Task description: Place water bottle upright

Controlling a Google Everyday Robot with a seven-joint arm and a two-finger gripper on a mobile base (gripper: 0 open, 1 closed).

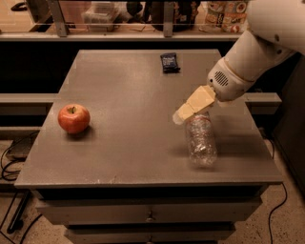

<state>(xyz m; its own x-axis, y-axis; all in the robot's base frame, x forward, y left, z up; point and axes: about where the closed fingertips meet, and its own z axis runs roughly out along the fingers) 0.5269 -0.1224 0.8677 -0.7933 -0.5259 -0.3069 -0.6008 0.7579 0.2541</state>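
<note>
Right of desk [124, 157] centre, gripper [180, 116] covering the lying water bottle [202, 143] at its neck, cap hidden, whether closed unclear, apple [74, 118] well left, dark packet [169, 62] behind.

- Gripper [186, 113], right of frame centre, is covering the neck end of the water bottle [202, 143]. Whether the two are touching cannot be told.
- Arm [257, 52] is running out of frame at the upper right corner.
- Dark packet [170, 62], upper centre, is showing print too small to read.
- Shelf containers [228, 14] are being cropped by the top edge.
- Cables [9, 164] are running off the left edge, lower left.
</note>
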